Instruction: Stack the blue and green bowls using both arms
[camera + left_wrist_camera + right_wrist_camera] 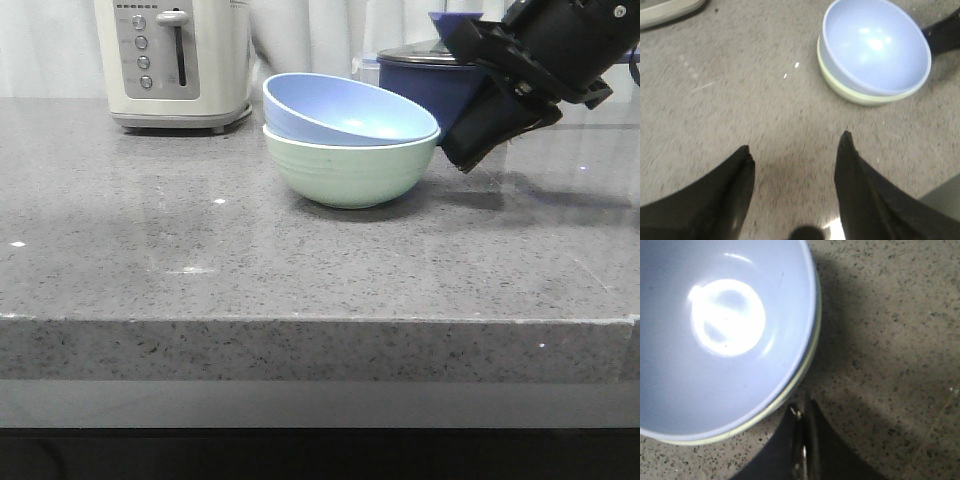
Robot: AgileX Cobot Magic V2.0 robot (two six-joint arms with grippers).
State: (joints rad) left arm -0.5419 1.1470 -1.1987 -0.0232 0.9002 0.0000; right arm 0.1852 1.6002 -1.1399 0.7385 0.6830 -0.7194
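The blue bowl (345, 112) sits tilted inside the green bowl (348, 172) on the grey counter, near the middle. Both also show in the left wrist view, blue bowl (875, 45) in green bowl (860, 95), and in the right wrist view, blue bowl (720, 335) over the green rim (802, 371). My right gripper (462, 158) hangs just right of the bowls, shut and empty; its fingertips (804, 407) are beside the rim, apart from it. My left gripper (795, 147) is open and empty over bare counter, well short of the bowls; it is out of the front view.
A white toaster (172, 62) stands at the back left. A dark navy lidded saucepan (432, 80) stands behind the bowls, next to my right arm. The counter's front edge (320, 320) runs across the front view.
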